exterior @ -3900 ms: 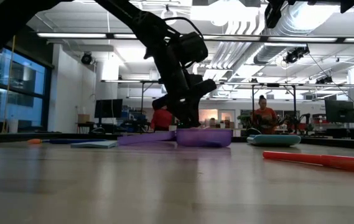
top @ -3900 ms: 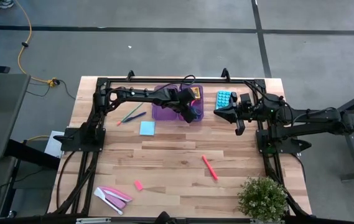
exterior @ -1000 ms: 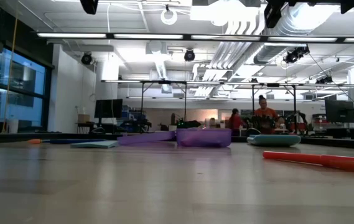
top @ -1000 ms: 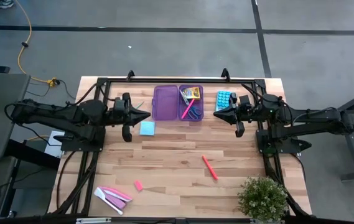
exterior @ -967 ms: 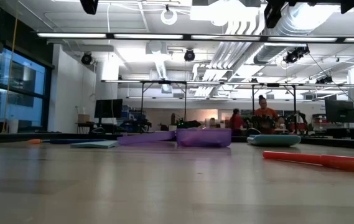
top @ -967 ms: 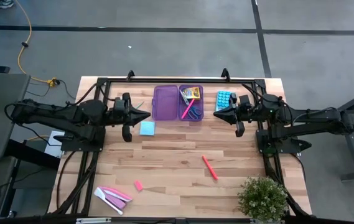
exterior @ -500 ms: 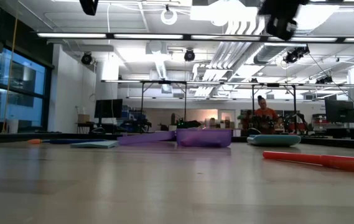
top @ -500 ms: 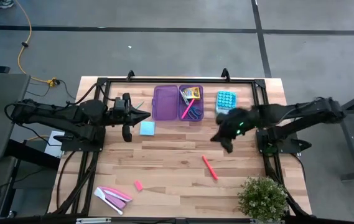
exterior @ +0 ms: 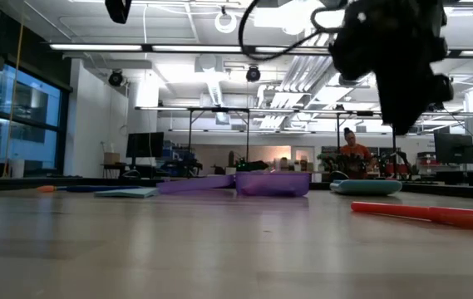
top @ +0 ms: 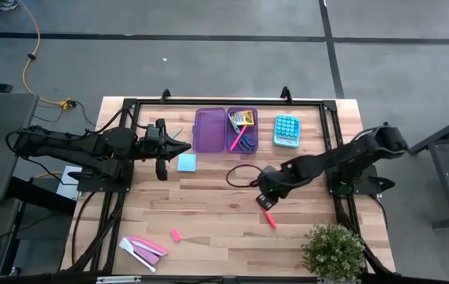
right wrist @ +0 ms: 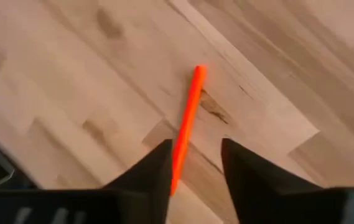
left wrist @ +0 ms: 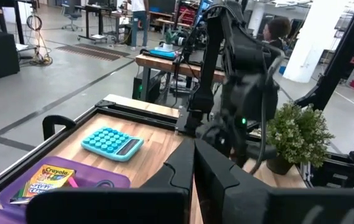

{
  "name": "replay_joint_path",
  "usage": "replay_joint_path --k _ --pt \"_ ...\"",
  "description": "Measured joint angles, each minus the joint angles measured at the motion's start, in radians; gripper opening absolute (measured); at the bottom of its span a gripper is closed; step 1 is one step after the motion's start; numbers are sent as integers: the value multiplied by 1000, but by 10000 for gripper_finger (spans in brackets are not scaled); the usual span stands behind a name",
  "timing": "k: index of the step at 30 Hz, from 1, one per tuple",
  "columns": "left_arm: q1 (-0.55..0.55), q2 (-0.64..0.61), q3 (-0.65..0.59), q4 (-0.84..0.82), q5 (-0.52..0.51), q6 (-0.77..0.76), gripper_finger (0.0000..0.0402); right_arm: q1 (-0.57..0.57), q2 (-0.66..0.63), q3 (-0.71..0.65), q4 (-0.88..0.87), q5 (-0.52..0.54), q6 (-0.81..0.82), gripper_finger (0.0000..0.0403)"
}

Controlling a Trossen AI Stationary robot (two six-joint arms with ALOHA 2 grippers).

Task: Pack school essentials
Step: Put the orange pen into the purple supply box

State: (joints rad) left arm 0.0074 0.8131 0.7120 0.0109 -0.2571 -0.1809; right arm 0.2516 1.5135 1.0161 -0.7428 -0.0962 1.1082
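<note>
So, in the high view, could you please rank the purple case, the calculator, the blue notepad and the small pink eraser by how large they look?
Largest to smallest:
1. purple case
2. calculator
3. blue notepad
4. small pink eraser

All lie flat on the table under an overhead camera, so nearness hardly skews this.

The dark right gripper (top: 267, 199) hangs near the middle, 2 fingers apart. The dark left gripper (top: 183, 146), at 10 o'clock, is closed.
</note>
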Motion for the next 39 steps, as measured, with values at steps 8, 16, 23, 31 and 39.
replay_joint_path --k 8,16,23,31,39 --pt "0 0 0 0 5 -1 0 20 158 0 74 -13 106 172" --pt "0 0 0 0 7 -3 0 20 227 0 112 -5 135 142" --pt "0 0 0 0 5 -10 0 32 239 0 147 -2 152 110" --pt "0 0 0 -3 -5 -24 0 64 279 1 178 21 158 102" --pt "0 0 0 -7 -16 -26 0 64 292 3 179 15 167 100"
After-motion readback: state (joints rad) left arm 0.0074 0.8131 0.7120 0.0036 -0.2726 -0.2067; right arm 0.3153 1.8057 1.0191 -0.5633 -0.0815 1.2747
